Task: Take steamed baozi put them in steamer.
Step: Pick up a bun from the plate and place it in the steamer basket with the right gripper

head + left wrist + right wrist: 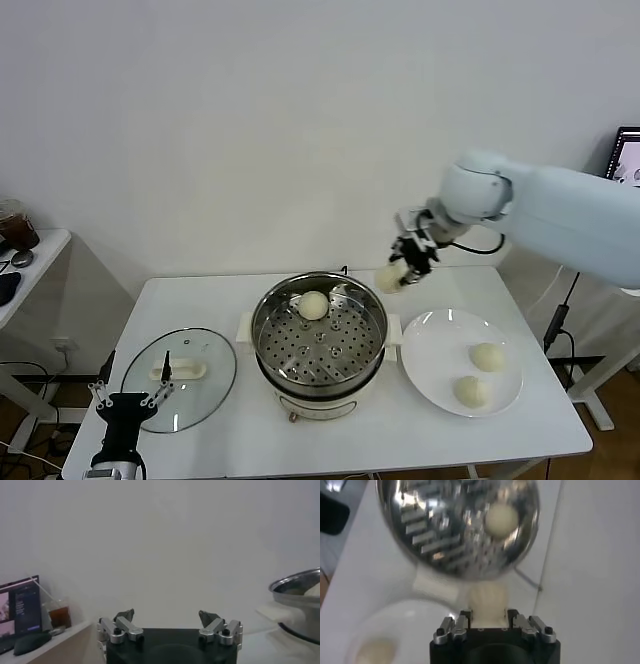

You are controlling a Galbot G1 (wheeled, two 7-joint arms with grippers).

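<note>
Your right hand (398, 272) is squeezing a baozi (389, 279), up in the air just right of the steamer (318, 335). The steamer lies to its left. Your left hand (128, 398) waits open, near left.

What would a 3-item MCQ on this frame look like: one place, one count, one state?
1. Where is the glass lid?
A. on the steamer
B. on the table, on the steamer's left
C. on the plate

2. How many baozi lie on the plate?
A. none
B. two
C. four

3. What is the right gripper doing?
A. holding a baozi
B. hanging open and empty
C. gripping the lid

Key:
1 B: the lid lies flat on the table beside the steamer.
2 B: two buns sit on the plate; another is in the steamer.
3 A: its jaws are shut on a baozi near the steamer's rim.
</note>
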